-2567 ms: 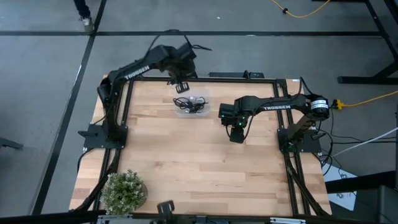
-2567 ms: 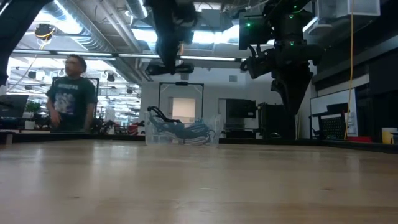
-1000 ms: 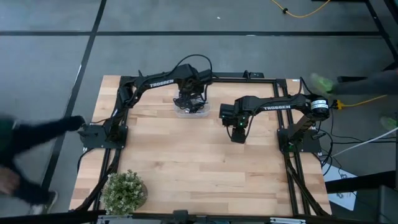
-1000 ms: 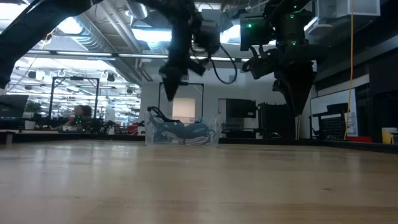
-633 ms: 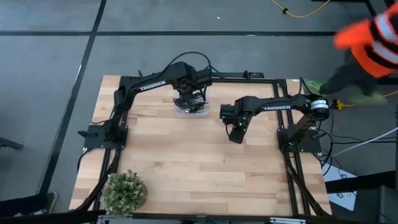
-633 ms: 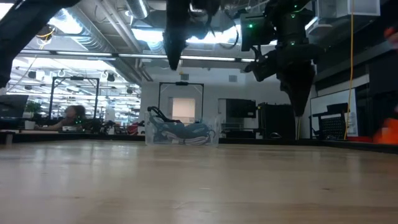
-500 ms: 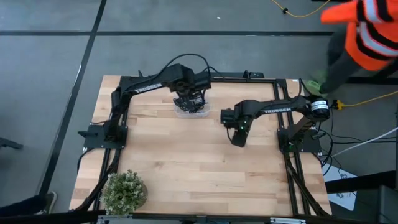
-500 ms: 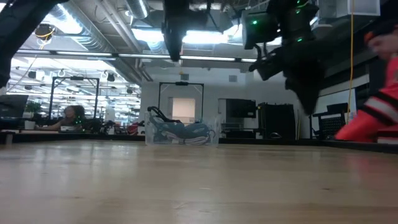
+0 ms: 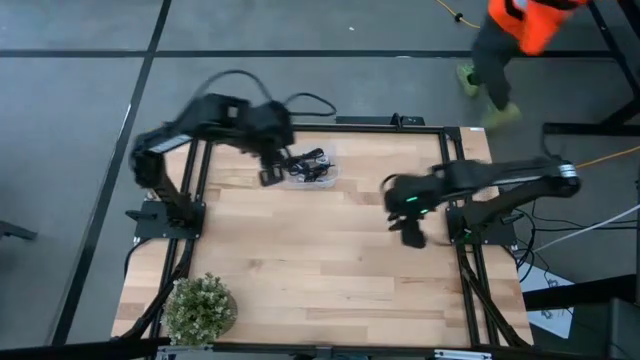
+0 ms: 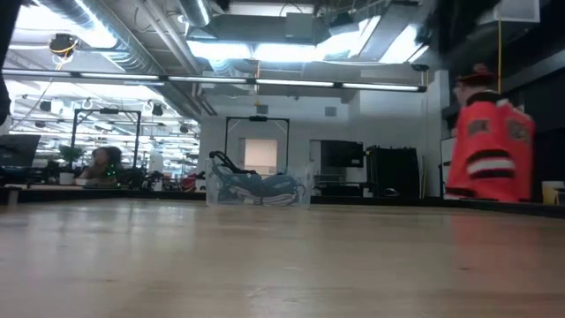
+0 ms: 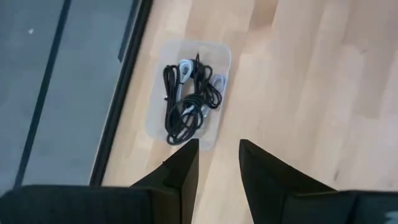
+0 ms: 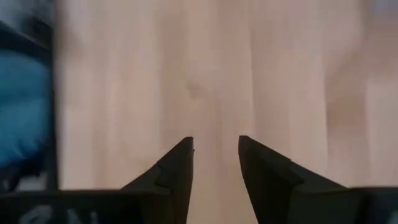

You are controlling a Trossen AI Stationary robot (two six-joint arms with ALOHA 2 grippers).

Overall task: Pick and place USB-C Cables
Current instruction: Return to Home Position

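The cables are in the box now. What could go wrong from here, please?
1. The left gripper hangs part open, well above the level of the box of cables, near the far edge of the table; a sideways swing lower down could knock it off.
2. A person in orange walks by the table's far right corner; the arm of the right gripper could swing toward them.

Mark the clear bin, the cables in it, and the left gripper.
transparent bin (image 11: 208, 118), left wrist view, bare floor by its wall.
USB-C cables (image 11: 186, 106), left wrist view, middle of the black tangle.
left gripper (image 11: 217, 144), left wrist view, midway between its open fingertips.
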